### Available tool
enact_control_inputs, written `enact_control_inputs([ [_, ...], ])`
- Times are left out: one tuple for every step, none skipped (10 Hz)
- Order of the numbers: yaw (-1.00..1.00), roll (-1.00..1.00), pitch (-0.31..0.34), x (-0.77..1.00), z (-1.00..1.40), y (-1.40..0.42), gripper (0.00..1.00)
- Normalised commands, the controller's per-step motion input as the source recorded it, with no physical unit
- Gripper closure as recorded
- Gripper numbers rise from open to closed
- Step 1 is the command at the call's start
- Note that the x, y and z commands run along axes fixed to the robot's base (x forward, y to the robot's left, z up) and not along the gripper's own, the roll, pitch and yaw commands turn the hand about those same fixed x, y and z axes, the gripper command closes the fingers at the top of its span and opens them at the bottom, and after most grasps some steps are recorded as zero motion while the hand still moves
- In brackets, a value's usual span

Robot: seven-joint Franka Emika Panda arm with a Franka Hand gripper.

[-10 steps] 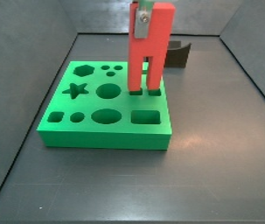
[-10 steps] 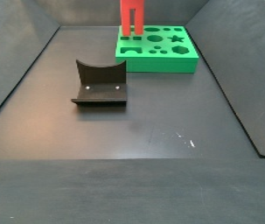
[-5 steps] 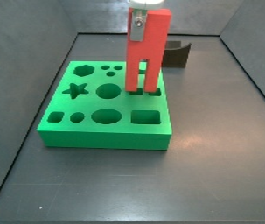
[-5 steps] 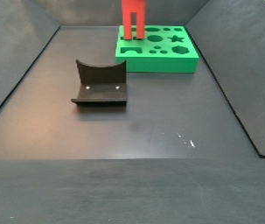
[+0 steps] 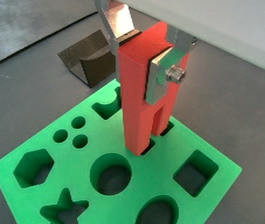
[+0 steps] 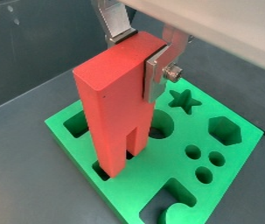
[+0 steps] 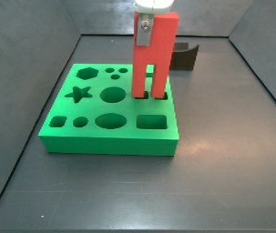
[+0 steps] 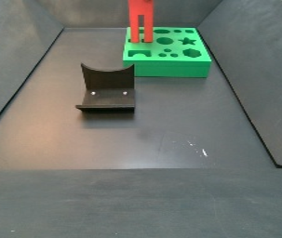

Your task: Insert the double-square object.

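Note:
The double-square object (image 7: 156,55) is a tall red-orange bar standing upright on the green block (image 7: 104,132). Its two prongs are at, but not yet in, the block's paired square holes at the back right. Both wrist views show it from above (image 5: 141,96) (image 6: 111,96), with the slot between the prongs visible. My gripper (image 5: 142,51) (image 6: 138,51) is shut on the bar's top end. One silver finger (image 5: 163,74) lies flat against its side and the other is behind it. In a side view the bar (image 8: 140,20) stands at the block's (image 8: 181,60) far left corner.
The dark grey curved holder (image 8: 106,88) stands on the dark floor apart from the block, and shows behind the bar in a side view (image 7: 187,56). The block's other holes are a star (image 7: 80,93), a hexagon, circles and a square. Dark walls enclose the floor.
The bar has come down a little and straightened, so its prongs are nearer to the square holes. The gripper moved down with it.

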Motion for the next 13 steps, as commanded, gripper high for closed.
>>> enact_control_inputs([
  [0.0,-0.13,-0.054,0.17,-0.27,-0.01,1.0],
  [0.0,-0.16,-0.06,0.18,-0.24,-0.03,1.0],
  [0.0,-0.17,-0.076,0.13,-0.26,0.0,1.0],
  [0.0,-0.18,-0.097,0.0,-0.26,0.0,1.0],
  [-0.04,-0.06,-0.087,-0.2,-0.25,0.0,1.0],
  [-0.26,-0.01,-0.049,-0.25,-0.23,0.0,1.0],
  [-0.31,-0.12,-0.093,-0.1,-0.23,0.0,1.0],
  [-0.09,-0.18,-0.14,0.02,-0.35,0.0,1.0],
  [0.01,-0.24,-0.116,0.11,-0.34,0.0,1.0],
  [0.08,-0.21,-0.097,0.11,-0.3,-0.03,1.0],
  [0.18,-0.09,-0.027,0.2,-0.29,-0.04,1.0],
  [0.45,0.0,-0.02,0.17,-0.29,-0.05,1.0],
  [0.49,0.0,0.0,0.17,-0.24,-0.08,1.0],
])
